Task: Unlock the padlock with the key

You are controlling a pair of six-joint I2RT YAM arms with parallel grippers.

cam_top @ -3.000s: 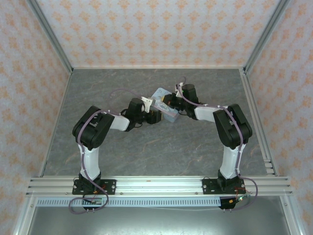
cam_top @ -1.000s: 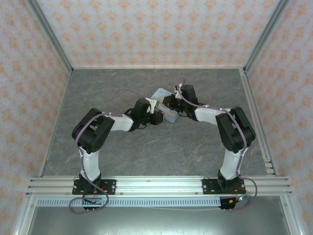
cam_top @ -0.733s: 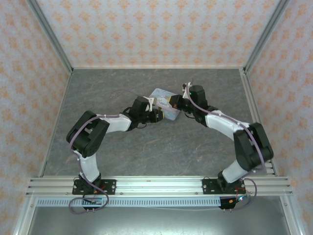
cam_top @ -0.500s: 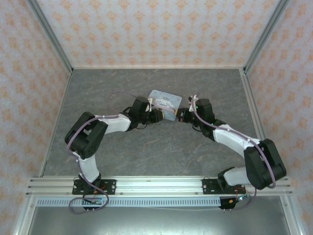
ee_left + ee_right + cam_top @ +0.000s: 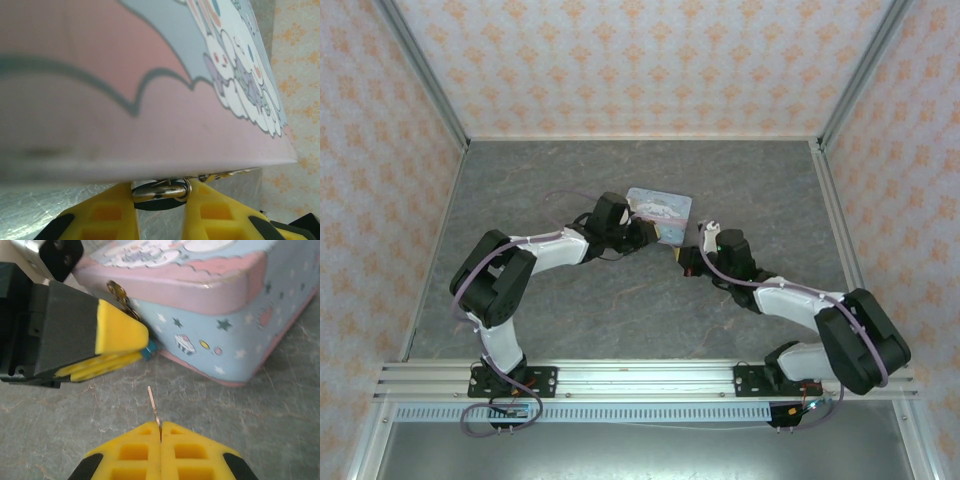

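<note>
The tiny teal padlock [image 5: 148, 349] hangs at the pale blue cartoon tin's [image 5: 215, 305] front, below the brass hasp [image 5: 117, 290]. My left gripper [image 5: 142, 346] is shut on it. In the left wrist view its silvery shackle [image 5: 161, 190] sits clamped between the yellow fingers [image 5: 107, 215], just under the tin lid [image 5: 150, 100]. My right gripper [image 5: 161, 426] is shut on the key [image 5: 153, 402]. The thin blade points toward the padlock, a short way off over bare table. From above, the left gripper [image 5: 645, 232] meets the tin's [image 5: 660, 210] near-left corner and the right gripper [image 5: 680, 258] sits nearer.
The grey marbled table [image 5: 620, 300] is walled by patterned panels on three sides. A metal rail [image 5: 640, 378] runs along the near edge by the arm bases. Open floor lies left, right and in front of the tin.
My right arm has drawn back from the tin toward the near side, still pinching the key. The left arm has reached farther out, and the tin has turned and shifted slightly right.
</note>
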